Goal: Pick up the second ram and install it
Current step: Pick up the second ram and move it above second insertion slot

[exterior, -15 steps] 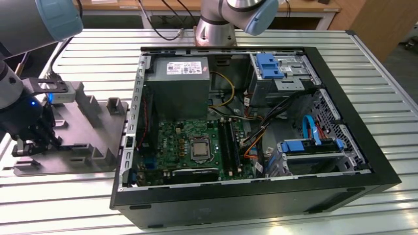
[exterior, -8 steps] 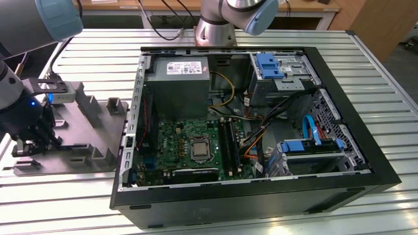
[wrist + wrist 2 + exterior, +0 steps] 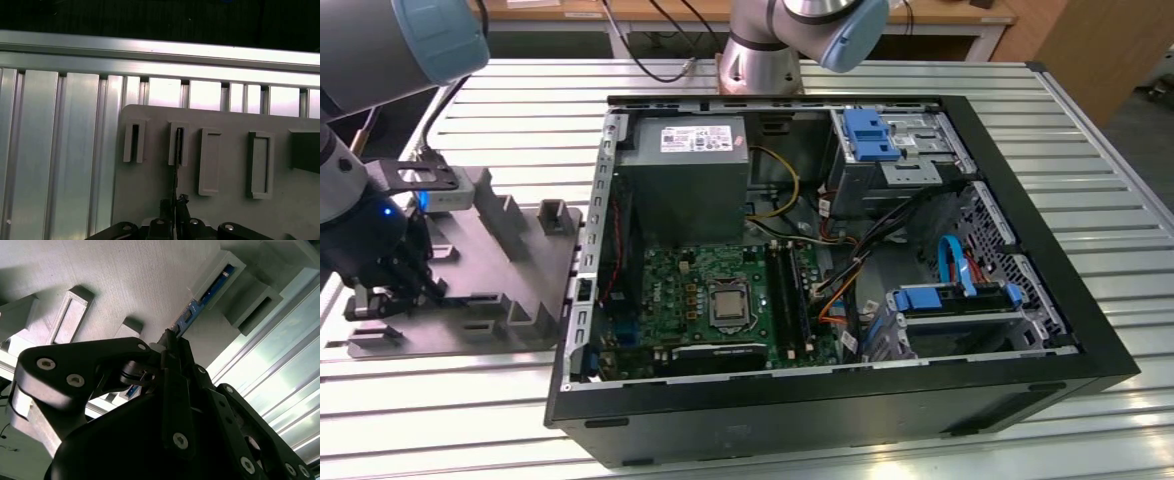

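Note:
The second ram (image 3: 200,297) is a thin blue-black stick standing on edge in the slotted posts of a grey holder plate (image 3: 125,280). In the first wrist view the ram (image 3: 176,165) shows as a dark thin line running from one slot down to my gripper (image 3: 175,205). The black fingers (image 3: 172,355) of my gripper (image 3: 167,346) close on the stick near its middle. In the exterior view my gripper (image 3: 380,285) is down at the holder plate (image 3: 494,250) on that view's left, beside the open computer case (image 3: 854,400).
Inside the case lie the green motherboard (image 3: 680,290) with long black sockets (image 3: 787,290), a grey power supply (image 3: 680,170), blue drive brackets (image 3: 867,135) and loose cables. The arm's base (image 3: 761,60) stands behind the case on a ribbed metal table (image 3: 1107,200).

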Controlling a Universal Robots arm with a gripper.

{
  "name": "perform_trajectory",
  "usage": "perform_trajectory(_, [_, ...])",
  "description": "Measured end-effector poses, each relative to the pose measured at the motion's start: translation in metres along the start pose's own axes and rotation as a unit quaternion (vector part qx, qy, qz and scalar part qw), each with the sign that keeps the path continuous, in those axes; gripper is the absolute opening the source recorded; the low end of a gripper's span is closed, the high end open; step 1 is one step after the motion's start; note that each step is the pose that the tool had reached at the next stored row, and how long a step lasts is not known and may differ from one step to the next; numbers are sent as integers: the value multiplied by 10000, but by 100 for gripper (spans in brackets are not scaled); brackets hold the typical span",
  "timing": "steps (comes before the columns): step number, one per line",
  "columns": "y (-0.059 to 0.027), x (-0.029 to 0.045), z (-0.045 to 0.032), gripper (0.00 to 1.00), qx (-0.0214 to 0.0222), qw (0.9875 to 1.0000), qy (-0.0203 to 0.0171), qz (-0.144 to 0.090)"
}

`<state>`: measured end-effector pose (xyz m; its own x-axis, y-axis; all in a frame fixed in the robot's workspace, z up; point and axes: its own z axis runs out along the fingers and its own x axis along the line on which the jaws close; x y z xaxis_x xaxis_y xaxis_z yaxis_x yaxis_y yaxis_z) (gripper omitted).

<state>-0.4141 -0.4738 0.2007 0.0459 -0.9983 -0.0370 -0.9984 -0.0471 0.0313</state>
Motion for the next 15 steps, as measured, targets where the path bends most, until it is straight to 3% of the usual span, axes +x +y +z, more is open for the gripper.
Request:
perform_trajectory(2, [0,1,0,17,0,10000,0,0])
perform_trajectory(3, [0,1,0,11,0,10000,0,0])
perform_trajectory(12, [0,3,0,11,0,10000,0,3])
perform_trajectory(15, [0,4,4,11,6,9998,-5,195])
